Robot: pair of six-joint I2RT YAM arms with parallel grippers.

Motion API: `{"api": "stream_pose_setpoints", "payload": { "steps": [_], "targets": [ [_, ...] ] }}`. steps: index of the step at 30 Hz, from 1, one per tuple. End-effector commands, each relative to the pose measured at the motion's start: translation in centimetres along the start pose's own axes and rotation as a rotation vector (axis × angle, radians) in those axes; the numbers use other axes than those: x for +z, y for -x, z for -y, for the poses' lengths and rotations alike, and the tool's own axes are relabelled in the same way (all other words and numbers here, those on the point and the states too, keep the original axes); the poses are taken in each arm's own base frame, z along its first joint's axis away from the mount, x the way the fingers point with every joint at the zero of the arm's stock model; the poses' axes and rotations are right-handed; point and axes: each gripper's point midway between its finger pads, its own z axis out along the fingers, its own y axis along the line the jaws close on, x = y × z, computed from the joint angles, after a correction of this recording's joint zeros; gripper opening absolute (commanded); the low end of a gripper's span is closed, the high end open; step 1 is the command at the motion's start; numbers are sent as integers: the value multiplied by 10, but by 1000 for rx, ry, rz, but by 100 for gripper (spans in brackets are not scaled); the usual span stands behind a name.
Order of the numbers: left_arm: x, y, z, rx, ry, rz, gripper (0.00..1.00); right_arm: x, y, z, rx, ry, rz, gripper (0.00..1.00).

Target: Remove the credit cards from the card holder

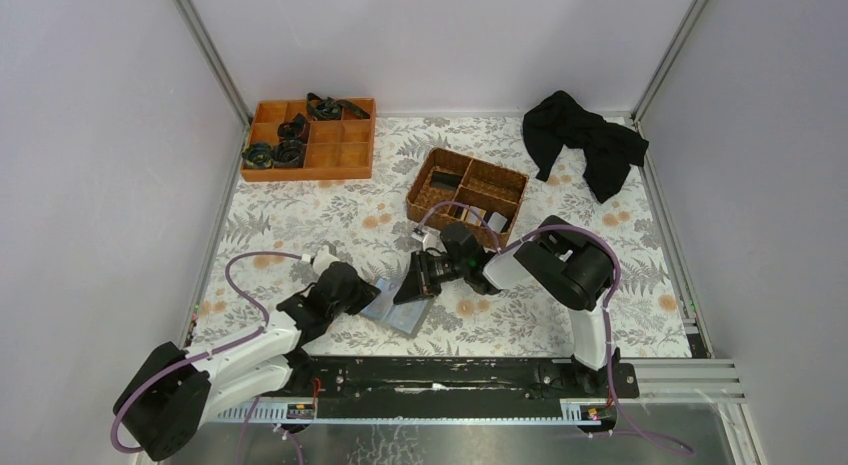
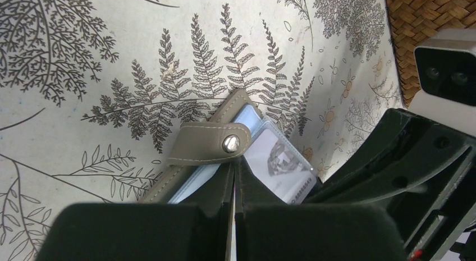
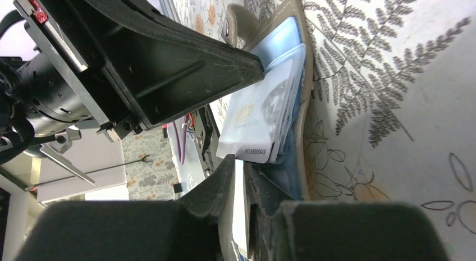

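The card holder (image 1: 405, 315) lies open on the floral cloth between my two grippers. In the left wrist view its grey snap strap (image 2: 207, 143) folds over its blue lining (image 2: 191, 182). My left gripper (image 2: 234, 163) is shut, its tips on the holder beside the strap; it also shows in the top view (image 1: 365, 295). A white credit card (image 3: 258, 112) with a printed number sticks partly out of the holder (image 3: 292, 53). My right gripper (image 3: 240, 160) has its tips at that card's near edge, jaws a narrow slit apart. The same card (image 2: 275, 160) shows in the left wrist view.
A brown wicker basket (image 1: 467, 190) stands just behind the right gripper (image 1: 405, 290), with small flat pieces (image 1: 493, 222) in its near compartment. An orange divided tray (image 1: 310, 140) holding dark items is at the back left. A black cloth (image 1: 585, 135) lies at the back right.
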Motion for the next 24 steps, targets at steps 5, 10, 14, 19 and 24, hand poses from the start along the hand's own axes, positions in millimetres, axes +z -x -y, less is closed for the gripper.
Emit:
{"api": "stream_pose_setpoints", "payload": {
  "steps": [5,10,14,19,24],
  "targets": [
    [-3,-24,-7,21,-24,-104,0,6,22,-41,-112,94,79,0],
    [-5,-24,-9,24,-22,-99,0,0,30,-34,-92,78,106,0],
    [-5,-24,-9,21,-26,-99,0,-12,41,-22,-90,26,141,0],
    [-5,-24,-8,24,-30,-100,0,-24,54,-19,-109,-7,167,11],
    [-4,-24,-7,28,-34,-101,0,-24,58,-22,-125,-9,163,23]
  ]
}}
